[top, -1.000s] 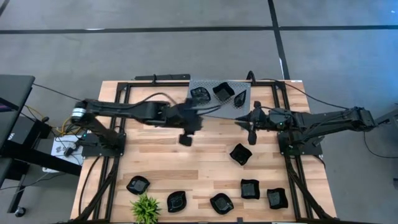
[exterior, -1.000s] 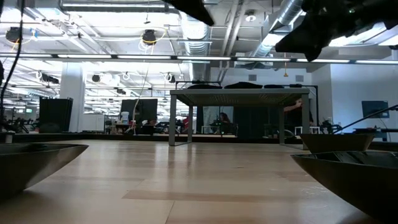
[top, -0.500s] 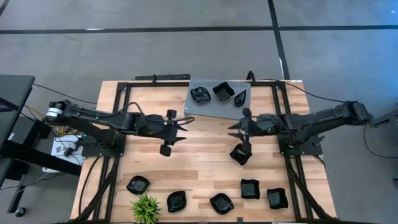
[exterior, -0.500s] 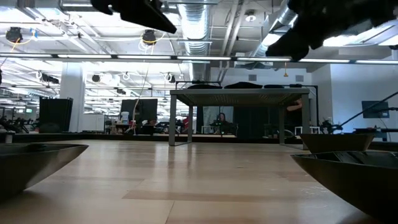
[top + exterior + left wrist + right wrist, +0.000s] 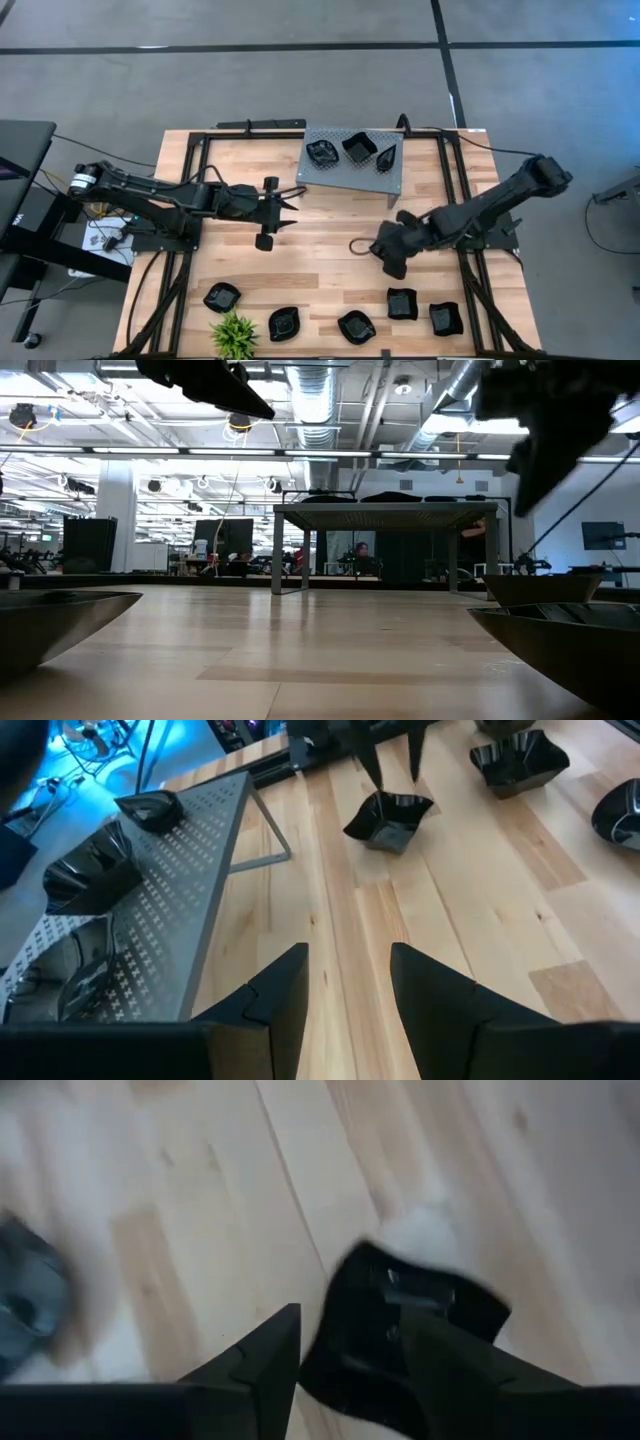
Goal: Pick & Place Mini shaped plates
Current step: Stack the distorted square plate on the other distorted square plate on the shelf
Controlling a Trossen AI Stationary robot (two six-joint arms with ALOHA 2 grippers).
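Three black mini shaped plates [image 5: 345,150] sit on the grey perforated shelf [image 5: 350,172] at the far middle. Several more [image 5: 356,326] lie along the table's near edge. A wavy-edged square plate [image 5: 388,820] lies on the wood near the table's middle. My right gripper [image 5: 345,1360] is open above this plate, fingers pointing down at it; in the high view the gripper [image 5: 384,255] covers it. My left gripper [image 5: 290,205] hovers open and empty left of the middle, pointing toward the right edge. My right gripper comes at the square plate [image 5: 400,1310] from above with its fingers [image 5: 370,765] apart and over the plate's near rim. The plate lies flat on the table. I cannot tell whether the fingers touch it.
A small green plant [image 5: 233,335] stands at the near edge, left of the row of plates. The shelf's legs [image 5: 270,825] stand on the wood at the far middle. Bare wood lies between the two grippers. Black frame rails [image 5: 185,250] run along both sides of the table.
My right gripper has gone from beside the shelf toward the near edge and down onto the square plate, tipping to point down. My left gripper drew back toward the table's left edge, then held still. The plates have stayed where they were.
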